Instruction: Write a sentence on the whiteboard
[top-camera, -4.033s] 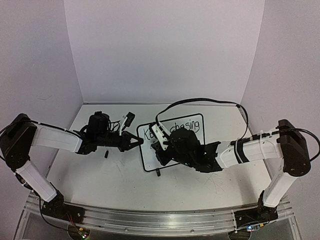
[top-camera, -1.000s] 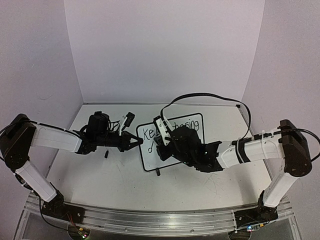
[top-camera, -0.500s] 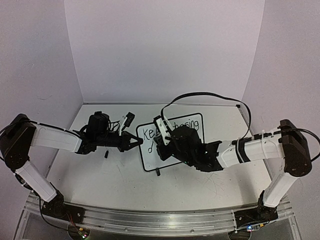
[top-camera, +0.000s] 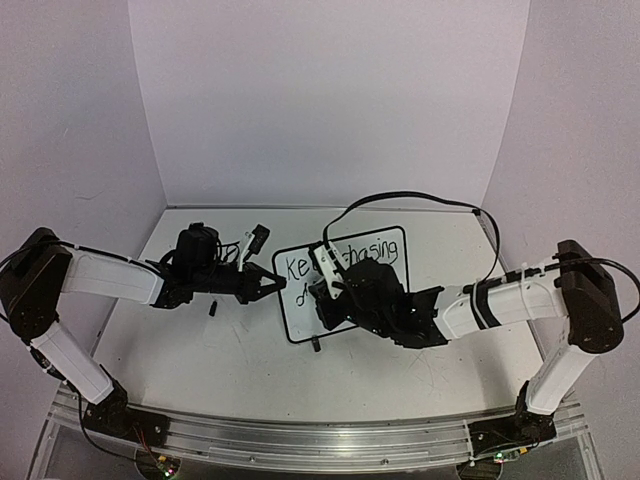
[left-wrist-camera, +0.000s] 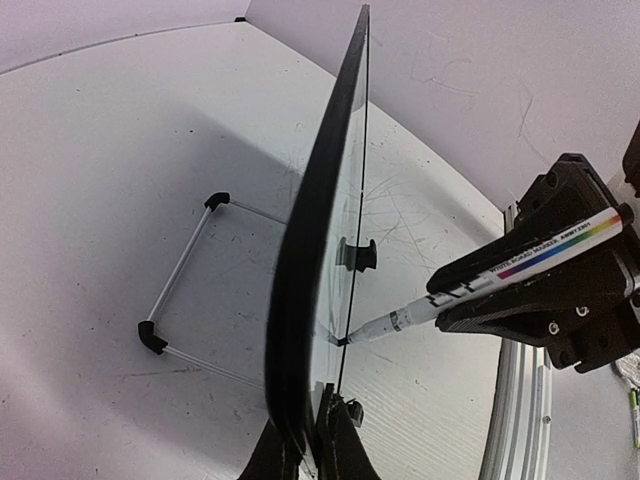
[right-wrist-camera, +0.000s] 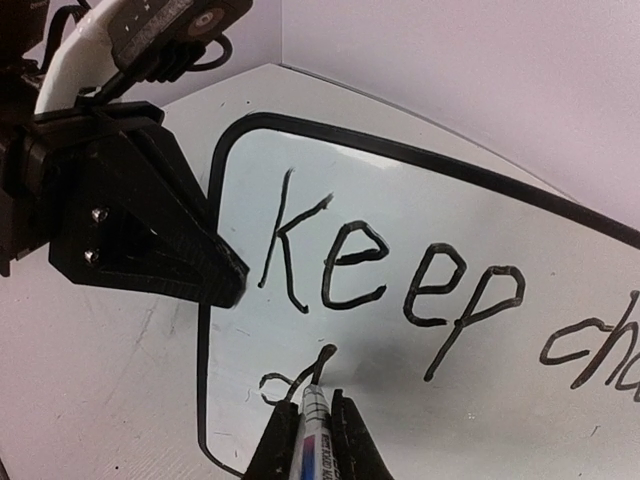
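The sentence on the whiteboard, standing mid-counter, has gained a "d" under "Keep" within the last few seconds, so line two is just starting. The right pincer grips the marker, its tip touching the board. The left pincer clamps the board's edge.

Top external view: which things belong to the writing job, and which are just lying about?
In the job:
- whiteboard, edge clamped by the left gripper
- sentence, unfinished
- marker pen in the right gripper, tip on the board

Lying about:
- small black piece on the table, too small to identify
- black cable looping over the right arm, rig wiring
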